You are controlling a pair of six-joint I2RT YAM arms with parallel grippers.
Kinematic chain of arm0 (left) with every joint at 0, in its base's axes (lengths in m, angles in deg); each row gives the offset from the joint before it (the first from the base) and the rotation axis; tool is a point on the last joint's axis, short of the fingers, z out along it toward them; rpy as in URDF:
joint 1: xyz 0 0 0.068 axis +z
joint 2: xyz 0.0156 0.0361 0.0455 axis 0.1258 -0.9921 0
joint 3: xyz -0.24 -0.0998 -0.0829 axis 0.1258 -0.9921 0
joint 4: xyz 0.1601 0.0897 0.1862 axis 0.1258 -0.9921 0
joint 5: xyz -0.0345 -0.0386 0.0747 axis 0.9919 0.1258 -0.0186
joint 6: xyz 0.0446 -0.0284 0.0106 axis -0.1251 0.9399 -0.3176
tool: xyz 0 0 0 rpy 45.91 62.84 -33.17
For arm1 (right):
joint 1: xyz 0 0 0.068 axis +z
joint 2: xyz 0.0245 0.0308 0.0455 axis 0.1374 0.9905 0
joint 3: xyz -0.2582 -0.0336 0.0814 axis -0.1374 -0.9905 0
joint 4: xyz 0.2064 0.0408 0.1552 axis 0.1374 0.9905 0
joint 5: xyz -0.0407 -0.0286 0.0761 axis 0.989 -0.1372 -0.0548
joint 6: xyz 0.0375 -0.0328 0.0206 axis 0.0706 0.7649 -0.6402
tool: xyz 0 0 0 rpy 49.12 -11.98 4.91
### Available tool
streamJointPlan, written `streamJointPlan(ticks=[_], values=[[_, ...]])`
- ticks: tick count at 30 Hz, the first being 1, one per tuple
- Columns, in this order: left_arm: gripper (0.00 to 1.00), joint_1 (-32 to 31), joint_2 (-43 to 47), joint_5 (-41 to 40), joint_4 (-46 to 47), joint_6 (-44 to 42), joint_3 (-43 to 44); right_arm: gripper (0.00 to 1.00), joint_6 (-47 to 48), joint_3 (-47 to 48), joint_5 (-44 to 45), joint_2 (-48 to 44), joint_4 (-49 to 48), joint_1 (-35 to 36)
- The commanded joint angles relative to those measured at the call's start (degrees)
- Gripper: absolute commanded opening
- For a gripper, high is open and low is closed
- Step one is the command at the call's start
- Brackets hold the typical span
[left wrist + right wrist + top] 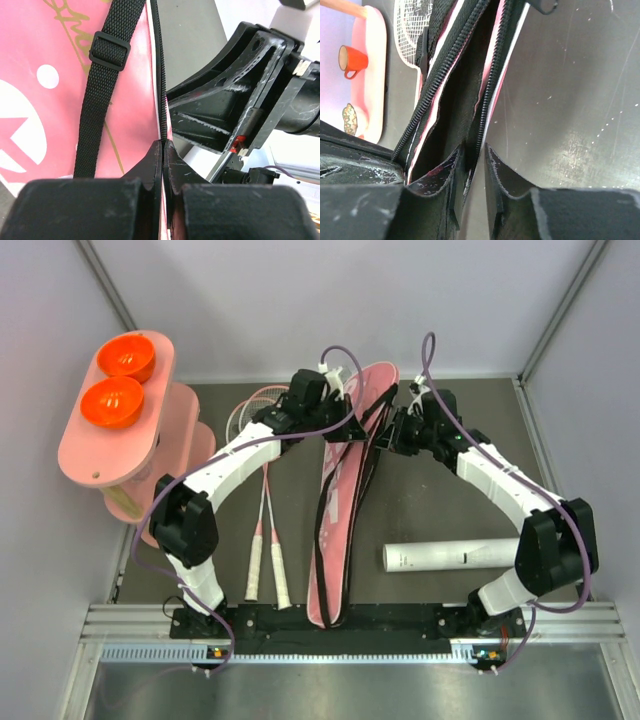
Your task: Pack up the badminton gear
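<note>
The pink bag point(337, 530) with its black strap point(322, 510) lies lengthwise mid-table. My left gripper point(338, 410) is shut on the bag's upper zipper edge point(161, 75) near the far end, and it also shows in the left wrist view point(163, 146). My right gripper point(397, 428) is narrowly open, its fingers on either side of the bag's lower zipper edge point(492, 85); the right wrist view point(474, 149) shows a gap beside that edge. The bag's mouth gapes dark. Two rackets point(262, 540) lie left of the bag. The white tube point(450, 556) lies to its right. No shuttlecocks show.
A pink oval stand point(110, 440) with two orange bowls point(112, 400) stands at the far left, close to the racket heads point(250, 412). Its lower shelf holds an orange cup point(351, 60). Grey walls enclose the table on three sides.
</note>
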Motion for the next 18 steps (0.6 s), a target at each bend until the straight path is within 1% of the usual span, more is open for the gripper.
streamJointPlan(ticks=[1,2,3,4,5,7,8,9,11,12,13,15,16,18], values=[[0.00,-0.65,0.83,1.95,7.33,1.86,2.94,0.26,-2.66,0.94,-1.76,0.21,-2.01,1.53],[0.00,-0.65,0.83,2.04,7.42,1.86,2.94,0.29,-3.10,0.24,-2.56,0.21,-4.11,1.44],[0.00,-0.65,0.83,2.13,7.42,1.86,2.76,0.36,-3.63,-0.12,-2.83,0.21,-5.00,1.53],[0.00,-0.65,1.00,2.21,7.42,1.77,2.33,0.38,-4.24,-0.38,-2.74,0.38,-5.79,1.44],[0.00,-0.65,1.09,2.30,7.42,1.68,2.15,0.40,-5.30,-0.64,-2.83,0.56,-7.37,1.18],[0.00,-0.65,1.53,2.30,7.51,1.59,1.36,0.39,-6.27,-0.38,-3.53,1.78,-8.43,0.83],[0.00,-0.65,1.71,2.39,7.42,1.42,1.18,0.35,-6.97,-0.03,-3.62,2.14,-8.96,0.74],[0.00,-0.65,1.97,1.96,7.42,0.72,1.00,0.26,-7.06,0.14,-3.71,2.40,-8.88,0.13],[0.00,-0.47,2.23,0.90,5.41,-0.51,1.09,0.16,-7.24,-0.12,-2.31,1.62,-8.35,-0.49],[0.00,-0.47,2.50,-0.67,4.62,-2.34,1.18,0.05,-7.41,-0.29,-1.26,1.09,-6.26,-1.45],[0.00,-0.30,2.59,-1.82,3.39,-3.41,1.53,0.00,-7.68,-0.47,-0.03,0.65,-5.19,-2.42],[0.00,0.32,2.41,-5.41,-0.30,-6.21,2.05,0.00,-9.17,-1.69,-1.24,-0.41,-3.69,-5.48],[0.00,0.67,2.24,-6.74,-1.45,-6.93,2.75,0.00,-9.78,-2.31,-3.33,-0.58,-3.78,-6.37],[0.00,1.46,1.19,-9.29,-4.69,-9.20,3.81,0.00,-9.35,-3.37,-3.88,-0.76,-3.87,-7.26]])
